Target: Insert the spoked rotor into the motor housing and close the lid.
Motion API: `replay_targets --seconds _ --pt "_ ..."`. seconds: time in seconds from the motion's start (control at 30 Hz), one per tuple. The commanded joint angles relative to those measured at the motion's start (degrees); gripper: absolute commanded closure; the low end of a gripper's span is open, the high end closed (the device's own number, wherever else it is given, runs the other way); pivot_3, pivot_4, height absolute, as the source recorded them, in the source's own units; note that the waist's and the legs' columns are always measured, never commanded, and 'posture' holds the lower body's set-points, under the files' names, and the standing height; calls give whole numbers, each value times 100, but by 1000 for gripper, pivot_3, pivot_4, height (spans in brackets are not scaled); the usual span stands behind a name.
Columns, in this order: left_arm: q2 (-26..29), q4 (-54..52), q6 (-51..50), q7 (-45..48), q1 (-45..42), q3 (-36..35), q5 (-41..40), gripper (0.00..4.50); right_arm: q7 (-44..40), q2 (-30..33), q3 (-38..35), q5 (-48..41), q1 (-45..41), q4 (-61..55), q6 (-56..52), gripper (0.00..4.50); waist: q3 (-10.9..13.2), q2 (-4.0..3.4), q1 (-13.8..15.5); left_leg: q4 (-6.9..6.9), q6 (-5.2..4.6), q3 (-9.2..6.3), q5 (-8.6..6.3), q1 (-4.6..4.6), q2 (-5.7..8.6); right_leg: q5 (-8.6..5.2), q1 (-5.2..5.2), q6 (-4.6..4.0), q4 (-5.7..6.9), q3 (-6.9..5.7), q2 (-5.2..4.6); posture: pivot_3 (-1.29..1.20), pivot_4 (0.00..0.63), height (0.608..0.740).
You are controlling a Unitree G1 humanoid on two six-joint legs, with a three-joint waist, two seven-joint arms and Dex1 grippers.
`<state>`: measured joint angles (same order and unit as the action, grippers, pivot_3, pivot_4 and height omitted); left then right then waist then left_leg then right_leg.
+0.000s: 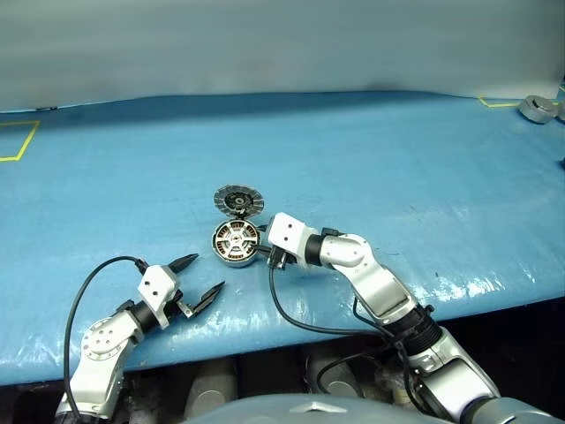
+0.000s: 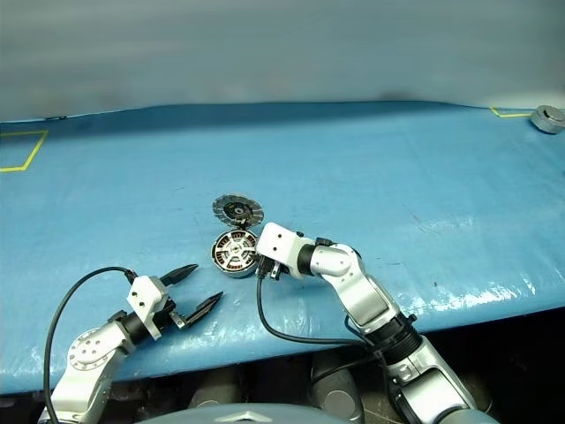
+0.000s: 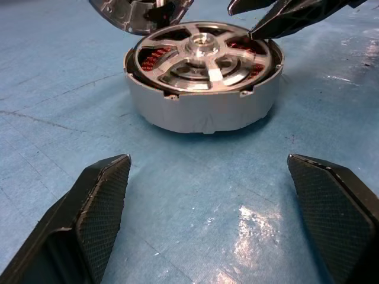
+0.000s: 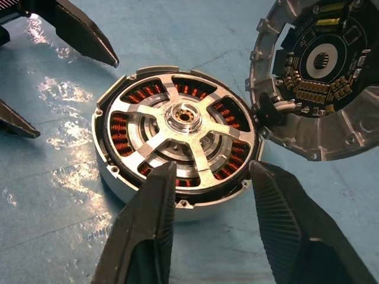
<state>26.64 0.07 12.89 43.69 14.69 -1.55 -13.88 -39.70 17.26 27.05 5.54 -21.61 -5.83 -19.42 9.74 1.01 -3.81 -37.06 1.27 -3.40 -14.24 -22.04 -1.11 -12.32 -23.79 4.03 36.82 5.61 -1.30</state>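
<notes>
The motor housing sits on the blue table, its copper windings showing between the silver spokes of the spoked rotor, which lies seated inside it. The lid stands swung open on its hinge at the housing's far side, showing a circuit board on its inner face. My right gripper is open, its fingertips over the near edge of the rotor with nothing between them. My left gripper is wide open a short way in front and to the left of the housing, pointing at it.
A grey round part lies by yellow tape at the far right. A yellow tape corner marks the far left. Black cables loop near the table's front edge. Blue cover stretches wide behind the housing.
</notes>
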Motion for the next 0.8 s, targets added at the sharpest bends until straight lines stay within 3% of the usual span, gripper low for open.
replay_targets --seconds 0.03,0.33,0.43,0.57,0.8 --pt "-9 -106 110 -25 1 -34 19 0 4 -76 -189 -156 -55 -333 44 2517 0 0 0 0 0 0 0 0 0 0 0 0 0 0 0 0 150 740" --pt "-18 -72 153 -34 3 -47 21 0 125 -25 -597 -377 110 -436 -202 2517 0 0 9 0 0 0 0 -1 1 0 1 0 -1 0 -2 0 150 740" --pt "-15 -63 159 -34 12 -48 22 0 15 -73 -719 -659 194 -527 -293 3148 0 0 9 -1 0 0 0 -1 1 0 1 0 -1 0 -2 0 150 740" --pt "-17 -42 172 -44 0 -40 35 0 7 -395 -662 -878 176 -281 -220 4437 0 0 -29 1 0 0 0 0 -3 0 -2 0 2 0 3 0 150 740" --pt "-4 -96 160 -64 11 -61 39 0 52 -723 -468 -821 -1 61 -69 4476 0 0 -11 0 0 0 0 1 -3 -1 0 -2 1 0 3 0 150 740"
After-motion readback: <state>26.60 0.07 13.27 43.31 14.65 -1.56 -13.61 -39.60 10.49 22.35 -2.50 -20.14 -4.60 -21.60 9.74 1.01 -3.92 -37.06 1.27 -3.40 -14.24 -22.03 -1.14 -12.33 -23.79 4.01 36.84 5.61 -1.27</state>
